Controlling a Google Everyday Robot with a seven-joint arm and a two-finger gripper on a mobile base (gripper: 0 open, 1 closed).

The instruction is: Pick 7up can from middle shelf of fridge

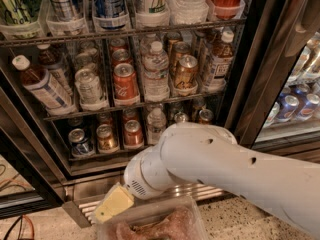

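landmark = the 7up can (pixel 90 86). it stands upright at the front of its lane on the middle shelf (pixel 165 103) of the fridge (pixel 250 84), untouched. left of it we see a white-capped tea bottle (pixel 37 84) leaning over. well below it and slightly right, the gripper (pixel 114 204) hangs low in front of the base grille (pixel 87 206), just above a clear tub (pixel 145 212). we cannot tell if the gripper is released or clenched. just right of the 7up can sits a red-orange can (pixel 125 81). further right of it come a water bottle (pixel 156 74), a gold-brown can (pixel 186 71) and a second tea bottle (pixel 217 64). the white arm (pixel 225 169) crosses well below and right of the 7up can, nowhere near touching it.
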